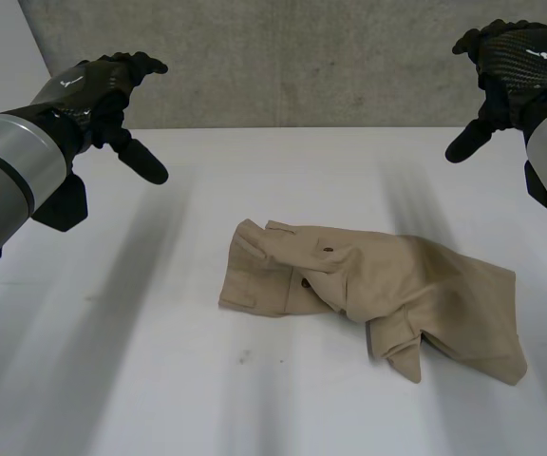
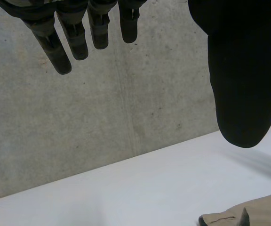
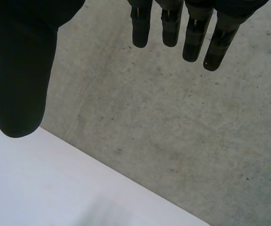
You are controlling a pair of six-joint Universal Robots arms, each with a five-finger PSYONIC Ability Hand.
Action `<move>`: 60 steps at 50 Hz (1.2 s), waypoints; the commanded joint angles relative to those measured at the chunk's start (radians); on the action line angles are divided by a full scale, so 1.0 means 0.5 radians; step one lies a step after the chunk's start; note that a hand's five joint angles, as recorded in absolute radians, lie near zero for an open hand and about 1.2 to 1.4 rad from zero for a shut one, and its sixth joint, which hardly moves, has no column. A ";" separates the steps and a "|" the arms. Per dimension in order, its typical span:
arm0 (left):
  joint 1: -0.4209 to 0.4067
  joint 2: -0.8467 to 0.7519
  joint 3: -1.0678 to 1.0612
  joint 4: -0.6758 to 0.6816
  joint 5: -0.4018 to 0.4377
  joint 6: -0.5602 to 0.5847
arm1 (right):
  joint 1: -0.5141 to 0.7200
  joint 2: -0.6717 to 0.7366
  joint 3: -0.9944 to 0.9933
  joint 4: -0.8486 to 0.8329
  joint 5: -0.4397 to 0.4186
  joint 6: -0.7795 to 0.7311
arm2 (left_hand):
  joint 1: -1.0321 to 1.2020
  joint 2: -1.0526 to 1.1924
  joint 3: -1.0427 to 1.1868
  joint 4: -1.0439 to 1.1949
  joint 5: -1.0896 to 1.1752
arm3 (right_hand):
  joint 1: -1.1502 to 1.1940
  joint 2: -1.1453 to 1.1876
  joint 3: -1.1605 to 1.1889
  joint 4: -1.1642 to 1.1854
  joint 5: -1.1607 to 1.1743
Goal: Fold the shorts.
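Right, the tan shorts (image 1: 378, 294) are lying crumpled on the white table (image 1: 141, 380), and both hands are hanging in the air well apart from them. The shorts are sitting in a loose heap. The waistband end, with its two dark buttons (image 1: 328, 250), is pointing toward the left arm's side. The legs are spreading out toward the right arm's side, and one flap of cloth is doubling over at the near edge of the heap.

Over to the left hand (image 1: 103, 90): it is hovering high, off beyond the waistband end of the shorts and farther back toward the grey concrete wall (image 1: 302, 57). It is holding nothing. In its own wrist view the fingers (image 2: 55, 47) are reaching out straight and relaxed, and the thumb (image 2: 241, 84) is standing wide apart from them. A tan corner of the shorts is peeking in past the thumb's tip.

Now the right hand (image 1: 516, 62): it is hovering just as high, off beyond the leg end of the shorts and also back toward the wall. It too is carrying nothing. In its wrist view the fingers (image 3: 192, 33) are hanging straight and loose, and the thumb (image 3: 20, 70) is spreading far out to the side. Bare table and wall are showing between them.

So the shorts are resting flat on the table between the two raised, released hands, nearer the right one.
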 commanded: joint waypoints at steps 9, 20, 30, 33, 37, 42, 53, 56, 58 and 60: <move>-0.065 -0.318 -0.032 0.012 0.019 0.027 | -0.013 0.006 -0.006 0.119 -0.328 -0.405 | 0.086 0.033 0.016 -0.008 -0.030 | -0.065 -0.104 -0.083 -0.130 -0.140; -0.216 -1.021 0.207 0.003 -0.006 0.024 | -0.013 0.016 0.007 0.156 -0.350 -0.507 | 0.420 0.367 0.351 0.326 0.304 | -0.065 -0.104 -0.083 -0.130 -0.140; -0.222 -1.310 0.450 0.000 0.019 -0.166 | -0.010 0.028 0.022 0.156 -0.347 -0.510 | 0.761 0.708 0.691 0.667 0.645 | -0.065 -0.104 -0.083 -0.130 -0.140; -0.237 -1.383 0.499 -0.003 0.043 -0.206 | -0.010 0.028 0.025 0.156 -0.347 -0.513 | 0.948 0.895 0.878 0.854 0.832 | -0.065 -0.104 -0.083 -0.130 -0.140; -0.247 -1.405 0.514 -0.015 0.111 -0.237 | -0.010 0.028 0.028 0.153 -0.347 -0.513 | 1.863 1.810 1.794 1.769 1.747 | -0.065 -0.104 -0.083 -0.130 -0.140; -0.228 -1.384 0.514 -0.018 0.126 -0.258 | -0.010 0.028 0.037 0.153 -0.347 -0.516 | 2.463 2.410 2.394 2.369 2.347 | -0.065 -0.104 -0.083 -0.130 -0.140; 0.100 -1.062 0.514 -0.003 -0.015 -0.237 | -0.004 0.043 0.044 0.150 -0.350 -0.519 | 2.463 2.410 2.394 2.369 2.347 | -0.065 -0.104 -0.083 -0.130 -0.140; 0.247 -0.890 0.524 0.031 -0.119 -0.234 | 0.002 0.056 0.044 0.150 -0.350 -0.519 | 2.463 2.410 2.394 2.369 2.347 | -0.065 -0.104 -0.083 -0.130 -0.140; 0.314 -0.807 0.530 0.080 -0.168 -0.227 | 0.005 0.059 0.040 0.150 -0.350 -0.519 | 2.463 2.410 2.394 2.369 2.347 | -0.065 -0.104 -0.083 -0.130 -0.140; 0.385 -0.697 0.536 0.190 -0.217 -0.215 | 0.008 0.059 0.040 0.150 -0.350 -0.519 | 2.463 2.410 2.394 2.369 2.347 | -0.065 -0.104 -0.083 -0.130 -0.140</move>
